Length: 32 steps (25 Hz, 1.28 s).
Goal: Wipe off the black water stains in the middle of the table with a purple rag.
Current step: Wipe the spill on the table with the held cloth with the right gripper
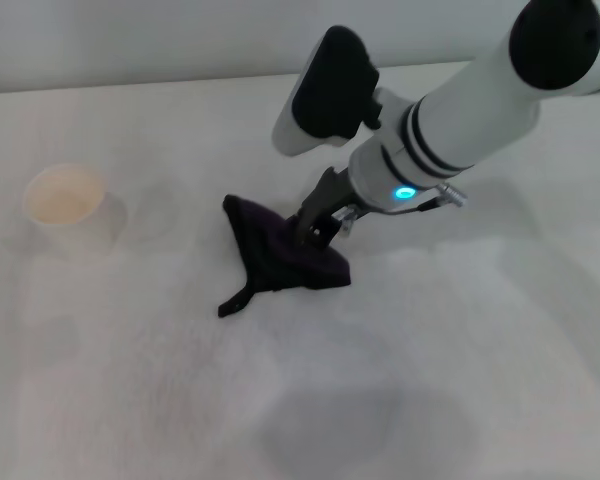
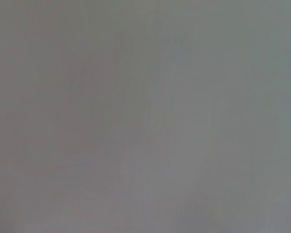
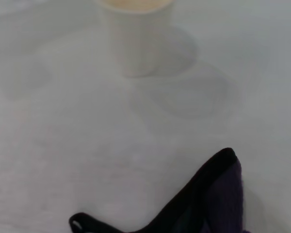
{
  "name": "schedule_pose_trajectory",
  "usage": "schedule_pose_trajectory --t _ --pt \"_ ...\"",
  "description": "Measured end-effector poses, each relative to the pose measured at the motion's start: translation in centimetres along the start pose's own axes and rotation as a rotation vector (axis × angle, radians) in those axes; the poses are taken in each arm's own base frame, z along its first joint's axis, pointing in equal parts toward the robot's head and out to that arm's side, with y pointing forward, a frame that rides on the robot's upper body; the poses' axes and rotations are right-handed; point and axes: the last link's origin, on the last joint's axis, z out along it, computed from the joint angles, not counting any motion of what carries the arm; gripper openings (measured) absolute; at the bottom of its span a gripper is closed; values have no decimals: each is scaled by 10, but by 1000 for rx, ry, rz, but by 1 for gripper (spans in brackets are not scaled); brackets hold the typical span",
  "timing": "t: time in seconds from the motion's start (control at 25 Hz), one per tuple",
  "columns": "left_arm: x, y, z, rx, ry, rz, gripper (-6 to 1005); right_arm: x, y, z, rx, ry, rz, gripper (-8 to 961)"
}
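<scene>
The left wrist view is a flat grey blur with nothing to make out in it, and the left end effector appears in no view. The black water stains cannot be seen anywhere either; whether the cloth covers them cannot be told.

The purple rag (image 1: 285,253) lies near the middle of the white table (image 1: 460,350), a crumpled, roughly triangular heap so dark it reads almost black, with purple showing on its folds. A thin strap-like tail (image 1: 235,300) runs out from its corner toward 7 o'clock and lies flat on the table. In the right wrist view only part of the rag (image 3: 218,194) shows, cut off by the frame edge, with the looped end of the tail (image 3: 80,223) beside it.

The right end effector (image 1: 315,232) reaches in from 2 o'clock and presses down into the rag's upper side. Its fingertips are sunk in the dark cloth, so whether they are apart or clamped on it cannot be told.

A pale paper cup (image 1: 67,208) stands upright well apart from the rag, at about 9 o'clock; its rim is cut off in the right wrist view (image 3: 136,39).
</scene>
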Motion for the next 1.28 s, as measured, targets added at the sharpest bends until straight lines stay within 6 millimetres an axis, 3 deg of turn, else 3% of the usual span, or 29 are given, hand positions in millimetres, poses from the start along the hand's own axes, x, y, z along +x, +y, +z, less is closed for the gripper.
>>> schedule_pose_trajectory --t 0.28,0.52,0.76,1.0,1.28 --pt "0 0 -1 1 1 0 879 12 -13 -9 16 47 28 105" --pt "1 0 0 -2 3 0 879 19 7 -12 -92 97 -2 102" --pt "1 1 1 -5 6 0 880 7 24 -12 -153 9 -53 101" --pt "1 2 1 -5 6 -1 880 7 1 -8 -26 -66 -14 108" --pt "0 0 -1 -1 3 -1 879 36 -32 -25 65 -28 76 115"
